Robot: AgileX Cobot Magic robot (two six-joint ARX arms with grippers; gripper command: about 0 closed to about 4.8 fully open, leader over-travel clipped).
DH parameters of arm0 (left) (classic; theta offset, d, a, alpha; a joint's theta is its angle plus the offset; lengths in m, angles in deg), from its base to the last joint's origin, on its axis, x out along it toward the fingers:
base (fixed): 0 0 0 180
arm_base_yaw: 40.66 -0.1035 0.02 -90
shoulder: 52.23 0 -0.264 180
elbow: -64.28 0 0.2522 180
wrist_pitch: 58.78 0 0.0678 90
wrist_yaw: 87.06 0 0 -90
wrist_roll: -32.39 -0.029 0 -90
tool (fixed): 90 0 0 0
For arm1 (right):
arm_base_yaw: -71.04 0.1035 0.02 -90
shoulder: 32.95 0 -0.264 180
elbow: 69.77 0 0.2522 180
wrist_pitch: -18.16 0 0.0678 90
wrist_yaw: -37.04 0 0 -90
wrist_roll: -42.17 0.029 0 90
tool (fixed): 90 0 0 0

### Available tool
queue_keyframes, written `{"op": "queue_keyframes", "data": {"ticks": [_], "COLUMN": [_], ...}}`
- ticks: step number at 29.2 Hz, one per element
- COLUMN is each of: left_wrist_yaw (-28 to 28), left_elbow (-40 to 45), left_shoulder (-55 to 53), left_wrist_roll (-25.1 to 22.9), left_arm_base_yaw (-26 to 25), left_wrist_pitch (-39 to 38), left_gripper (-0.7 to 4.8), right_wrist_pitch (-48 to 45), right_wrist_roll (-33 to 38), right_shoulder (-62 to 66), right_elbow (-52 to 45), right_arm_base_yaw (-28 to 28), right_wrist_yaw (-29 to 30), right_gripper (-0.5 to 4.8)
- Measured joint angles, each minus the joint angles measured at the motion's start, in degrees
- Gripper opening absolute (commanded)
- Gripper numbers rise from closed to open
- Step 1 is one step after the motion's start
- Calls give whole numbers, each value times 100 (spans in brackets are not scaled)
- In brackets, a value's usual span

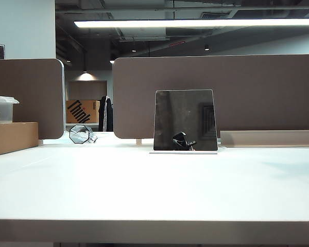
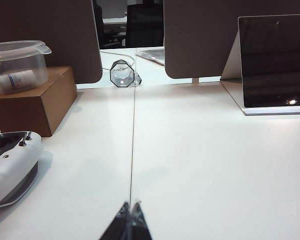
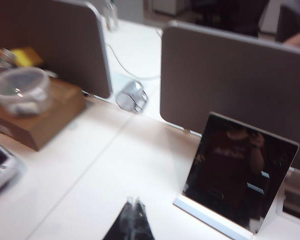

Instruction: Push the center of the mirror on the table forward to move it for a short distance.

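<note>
1. Left gripper (image 2: 130,207): fingertips pressed together, nothing between them, low over the white bench (image 2: 190,165), on a thin seam line running away across the top.
2. Right gripper (image 3: 134,204): fingertips likewise together, empty, above bare bench, the mirror (image 3: 238,172) near, off to one side.
3. Bench smooth, white, thick straight front edge. Brown partition panels (image 1: 216,92) along the rear; dim office beyond, ceiling strip light.
4. Mirror (image 1: 185,121) stands upright at bench rear centre, just before the partition, on a pale base strip. Dark face turned to the front edge; broad side runs parallel to that edge.
5. Rear left: octagonal glass object (image 1: 80,134), cardboard box (image 1: 13,137), plastic tub (image 1: 1,109) on top.
</note>
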Motion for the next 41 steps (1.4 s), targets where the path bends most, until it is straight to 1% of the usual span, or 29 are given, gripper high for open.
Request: {"op": "queue_keyframes", "data": {"ticks": [1, 5, 7, 11, 13, 15, 17, 19, 22, 25, 27, 30, 41], "left_wrist_yaw": [0, 17, 17, 15, 0, 2, 2, 2, 4, 2, 4, 2, 4], "left_elbow": [0, 0, 0, 0, 0, 0, 0, 0, 0, 0, 0, 0, 0], "left_shoulder": [0, 0, 0, 0, 0, 0, 0, 0, 0, 0, 0, 0, 0], "left_wrist_roll": [0, 0, 0, 0, 0, 0, 0, 0, 0, 0, 0, 0, 0], "left_arm_base_yaw": [-9, -83, -201, -413, -437, -433, -433, -433, -433, -433, -433, -433, -433], "left_wrist_pitch": [0, 0, 0, 0, 0, 0, 0, 0, 0, 0, -2, -2, -2], "left_gripper": [-5, -5, -5, -5, -5, -5, -5, -5, -5, -5, -5, -5, -5], "right_wrist_pitch": [70, 603, 909, 1606, 1958, 2393, 2861, 3143, 3222, 3248, 3283, 3298, 3287], "right_wrist_roll": [-24, -111, -98, 140, 269, 442, 782, 1158, 1510, 1674, 1773, 1818, 1829], "right_shoulder": [-173, -846, -1165, -1847, -2153, -2435, -2723, -2929, -3397, -3821, -4033, -4332, -4531], "right_elbow": [7, 11, 4, 0, 0, -2, -2, -63, -553, -1235, -1558, -1910, -1941], "right_arm_base_yaw": [114, 739, 1060, 1810, 2262, 2813, 3530, 4151, 5077, 5790, 6013, 6203, 6179], "right_wrist_yaw": [-76, -699, -839, -1211, -1652, -2238, -2778, -3145, -3652, -4284, -4572, -4710, -4776], "right_gripper": [-5, -5, -5, -5, -5, -5, -5, -5, -5, -5, -5, -5, -5]}}
